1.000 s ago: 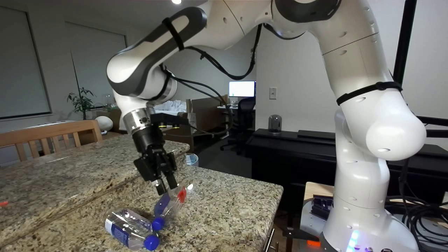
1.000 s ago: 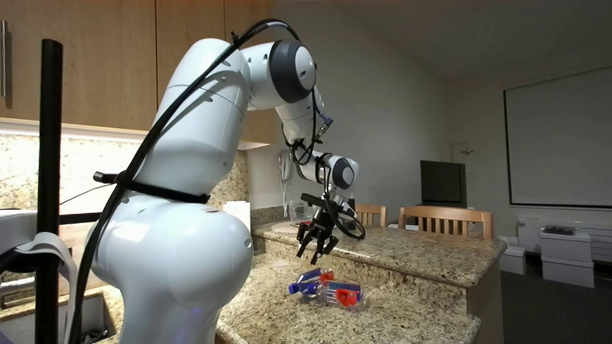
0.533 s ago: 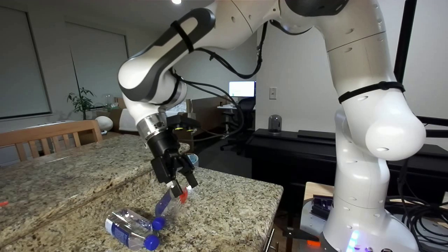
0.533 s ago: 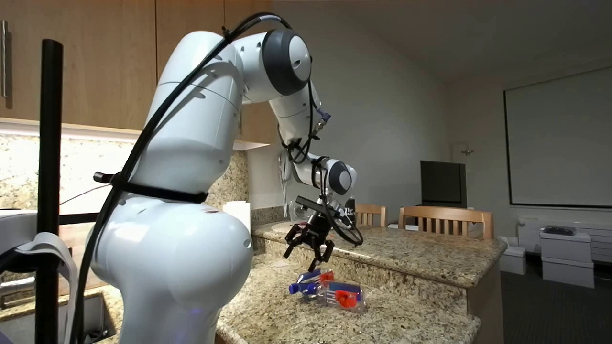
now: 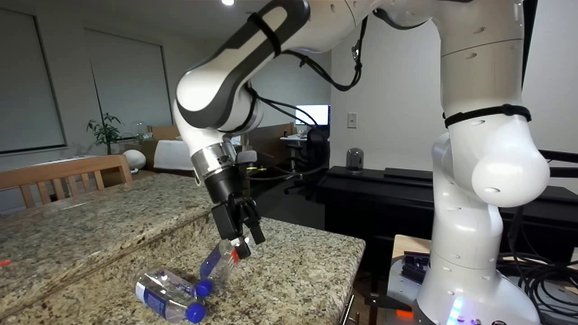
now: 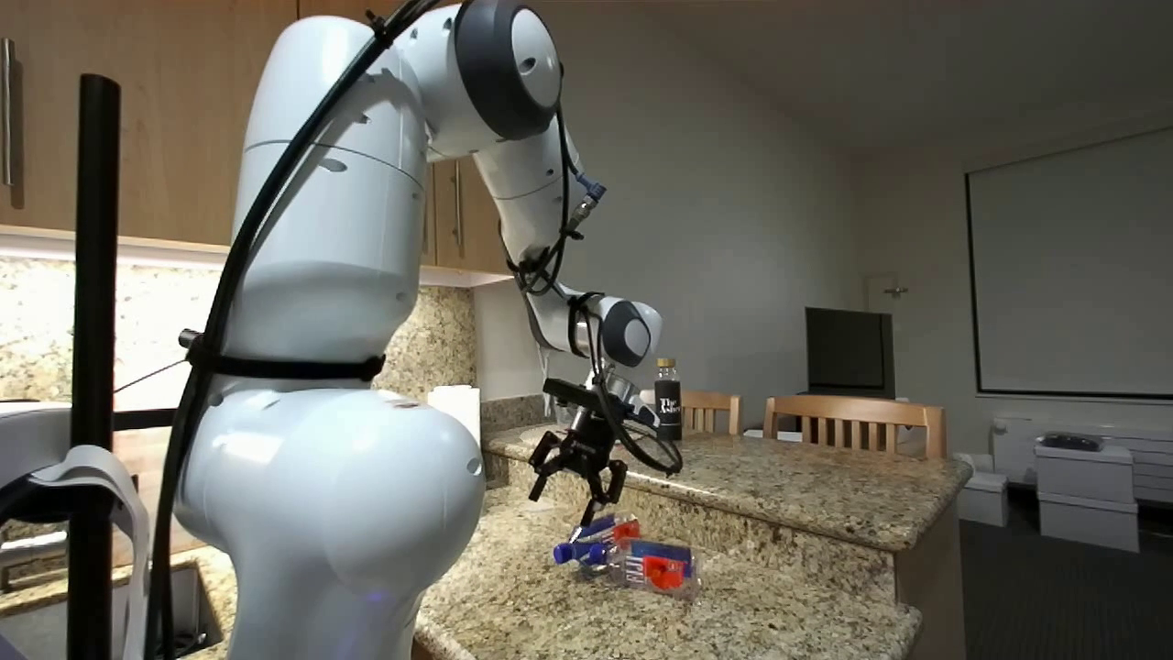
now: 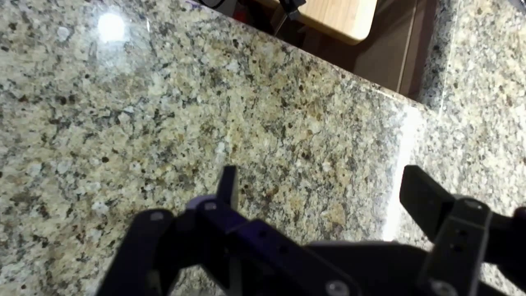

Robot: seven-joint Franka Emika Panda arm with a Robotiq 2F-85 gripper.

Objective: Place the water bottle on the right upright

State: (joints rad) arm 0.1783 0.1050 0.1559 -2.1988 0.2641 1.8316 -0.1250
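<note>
The water bottle (image 5: 213, 265), clear with a blue cap, blue label and red mark, lies on its side on the granite counter; it is the right-hand of two in both exterior views. Beside it lies a similar clear bottle (image 5: 163, 295), also blue-capped. In another exterior view the water bottle (image 6: 649, 566) partly covers the similar bottle (image 6: 600, 527). Over the counter hangs my gripper (image 5: 250, 243), a finger overlapping the water bottle's bottom end in the other exterior view. Only granite shows between the spread jaws of the gripper (image 7: 318, 174) in the wrist view, where no bottle appears.
A raised granite ledge (image 6: 751, 472) runs behind the bottles, with a dark bottle (image 6: 667, 403) standing on it. The counter (image 5: 298, 257) ends at an edge towards my base. Past that edge, a wooden board (image 7: 333, 14) shows in the wrist view. A sink (image 6: 188, 614) lies beside the base.
My jaws have spread wider. The arm has drawn back towards its base, shifting right in an exterior view and left and slightly down in another. Both bottles lie practically where they were.
</note>
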